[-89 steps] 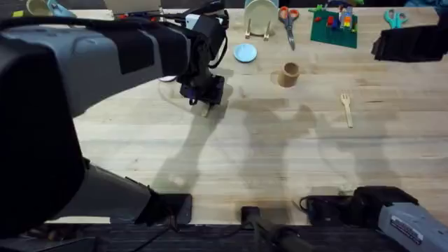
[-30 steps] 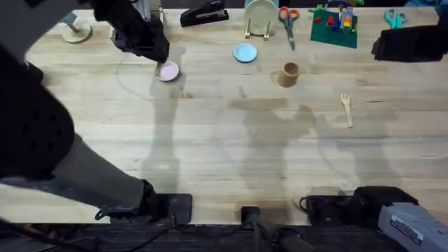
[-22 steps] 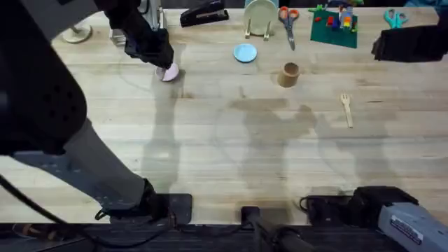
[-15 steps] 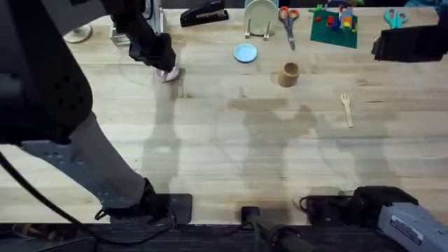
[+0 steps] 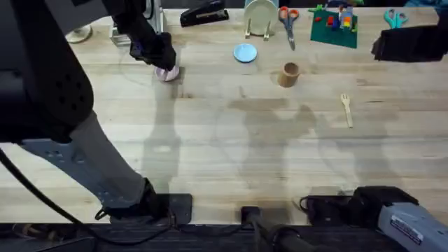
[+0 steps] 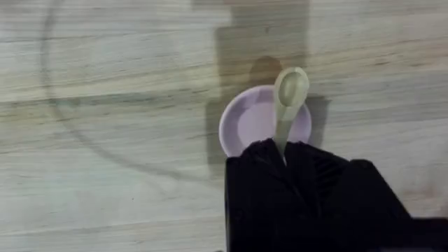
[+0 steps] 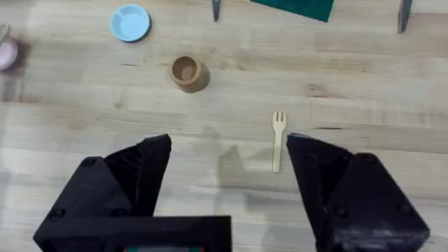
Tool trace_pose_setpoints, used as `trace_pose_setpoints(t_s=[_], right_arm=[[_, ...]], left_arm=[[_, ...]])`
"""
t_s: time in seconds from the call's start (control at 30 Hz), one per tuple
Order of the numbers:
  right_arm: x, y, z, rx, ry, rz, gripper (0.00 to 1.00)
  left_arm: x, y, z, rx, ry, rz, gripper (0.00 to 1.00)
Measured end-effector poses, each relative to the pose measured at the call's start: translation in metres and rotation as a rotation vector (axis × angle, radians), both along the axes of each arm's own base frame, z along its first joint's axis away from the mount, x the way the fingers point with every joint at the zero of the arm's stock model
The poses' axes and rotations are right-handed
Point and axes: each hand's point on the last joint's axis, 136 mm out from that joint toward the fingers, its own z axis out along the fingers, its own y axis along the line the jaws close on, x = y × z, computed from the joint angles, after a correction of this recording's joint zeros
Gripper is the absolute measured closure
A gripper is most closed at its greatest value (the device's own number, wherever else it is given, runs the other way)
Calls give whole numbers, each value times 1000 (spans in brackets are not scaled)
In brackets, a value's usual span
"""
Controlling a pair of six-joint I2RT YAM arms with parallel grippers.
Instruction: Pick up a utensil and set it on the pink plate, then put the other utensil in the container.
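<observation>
The pink plate [image 5: 168, 74] [image 6: 246, 127] lies at the back left of the table. My left gripper [image 5: 158, 56] [image 6: 282, 151] hangs right over it, shut on the thin handle of the wooden spoon [image 6: 290, 91], whose bowl reaches out over the plate's rim. The wooden fork [image 5: 346, 108] [image 7: 278, 141] lies flat at the right of the table. The tan container [image 5: 289, 73] [image 7: 186, 72] stands upright left of and behind the fork. My right gripper [image 7: 229, 144] is open and holds nothing, high above the table near its base, well short of the fork.
A light blue plate [image 5: 245, 52] [image 7: 130, 22] lies behind the container. Along the back edge stand a stapler [image 5: 204, 14], a green plate in a rack [image 5: 260, 14], scissors [image 5: 287, 21] and a green baseplate with bricks [image 5: 334, 24].
The left gripper carried the spoon from the table's middle to the back left, then edged right and down over the pink plate. The right arm has not moved.
</observation>
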Motion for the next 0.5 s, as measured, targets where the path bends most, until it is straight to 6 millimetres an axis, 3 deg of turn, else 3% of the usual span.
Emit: trace_pose_setpoints(t_s=[0.5], right_arm=[[0,0,0,0,0,0,7]], left_arm=[[-1,0,-3,-1,10,0,959]])
